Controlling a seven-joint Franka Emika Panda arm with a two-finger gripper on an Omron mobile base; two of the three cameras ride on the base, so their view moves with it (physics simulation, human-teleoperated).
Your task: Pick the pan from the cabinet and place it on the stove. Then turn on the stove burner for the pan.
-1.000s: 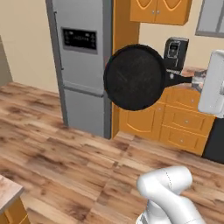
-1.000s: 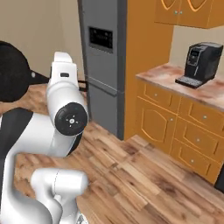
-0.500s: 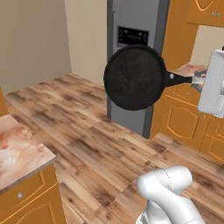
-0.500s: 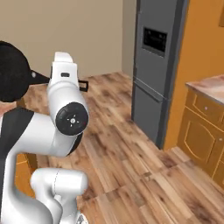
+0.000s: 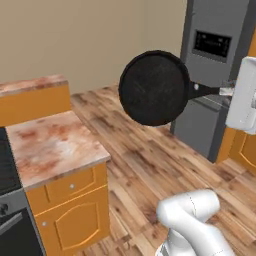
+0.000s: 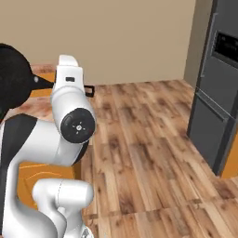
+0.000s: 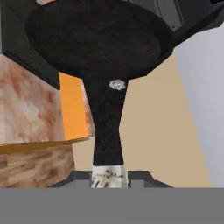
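View change: over the last second the whole picture swept sideways in both base views, which meant the base had turned, not that the furniture had moved. A coffee machine and the orange-brown cupboards beside the fridge dropped out of sight; bare beige wall and open wooden floor [image 6: 153, 139] came in.

Newly in sight: a low counter [image 5: 50, 145] with a reddish marbled top stood at the left of the left base view, with orange-brown drawers beneath it. At its far left edge was a black strip over a grey metal front, which looked like the stove [image 5: 7, 172], though too little showed to be sure.

Fridge: the tall grey fridge [image 5: 215, 75] had slid across to the right side of both base views.

Pan: the round black pan [image 5: 154, 87] was held up in the air, well above the floor, tilted so its flat face looked toward the left camera. Its place against the arm had not changed during the turn. In the right base view it sat at the left edge [image 6: 14, 79].

Pincer: the gripper [image 7: 108, 175] was closed on the end of the pan's long straight handle, seen at the bottom of the hand view.

Pan and stove: they were well apart, with the counter top lying between them.

Meaning for the task: the pan was already out of the cabinet and being carried. By my judgement the turn was bringing the cooktop within reach; setting the pan down and turning the burner on were not yet done.
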